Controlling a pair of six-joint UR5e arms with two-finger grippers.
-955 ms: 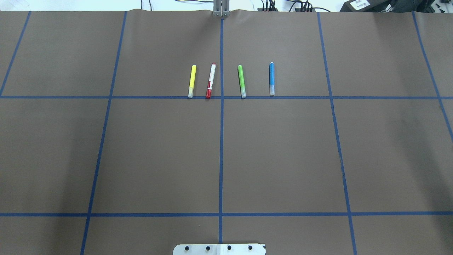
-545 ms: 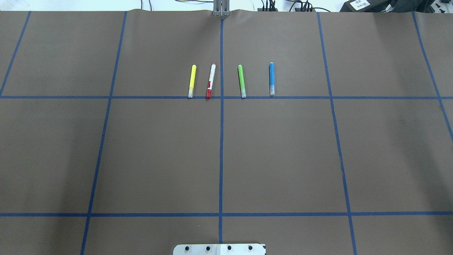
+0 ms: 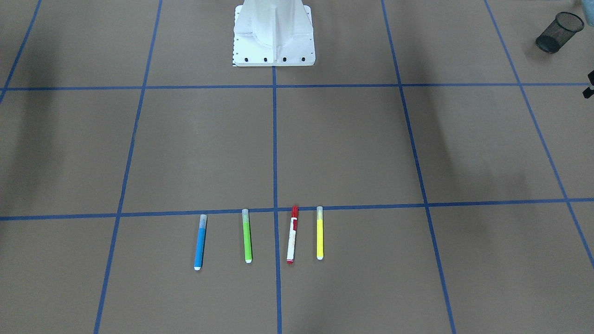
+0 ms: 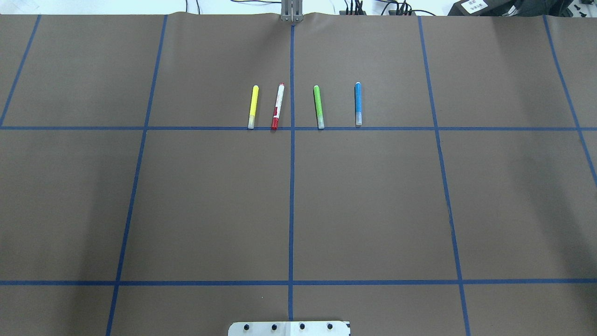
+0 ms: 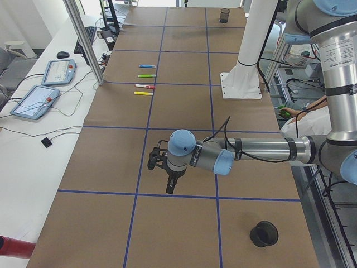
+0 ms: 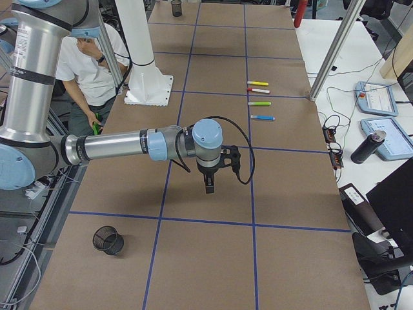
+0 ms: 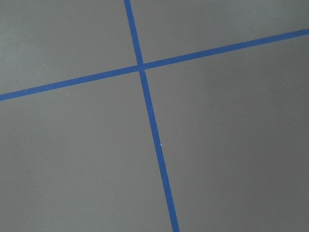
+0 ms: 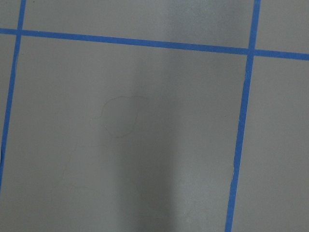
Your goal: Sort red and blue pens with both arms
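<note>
**Stock on the surface [image 4: 210, 210], left to right in the overhead view**

1. **Left arm [image 5: 251, 149].** It is stretched low, well apart from the pens. The left end effector [image 5: 169, 184] points down over a crossing of blue tape [image 4: 291, 210]. You see it only from the side, but it is released. No pen is in it.
2. **Mesh cup [image 3: 559, 32].** It stands at the robot's left end, probably as a drop point.
3. **Yellow marker [image 4: 253, 106].** Not for sorting.
4. **Red pen [image 4: 278, 106].** It lies just left of the centre tape, with its red cap toward the robot at the cross line.
5. **Green marker [image 4: 318, 106].** It lies just right of the centre tape. Not for sorting.
6. **Blue pen [image 4: 358, 103].** It is the rightmost of the row, with its translucent cap toward the robot.
7. **Right arm [image 6: 116, 145].** It is stretched low, well apart from the pens. The right end effector [image 6: 209, 184] is also seen only from the side, so you cannot tell whether it is released or clenched. No pen is in it.

**Change:** none. The row lies exactly as it did in the overhead views of the past second. Take it that sorting has not begun and both pens are yet to be picked.

**Writing:** there is red print on the red pen's white barrel, too small for you to read. No brand is legible anywhere.
</note>
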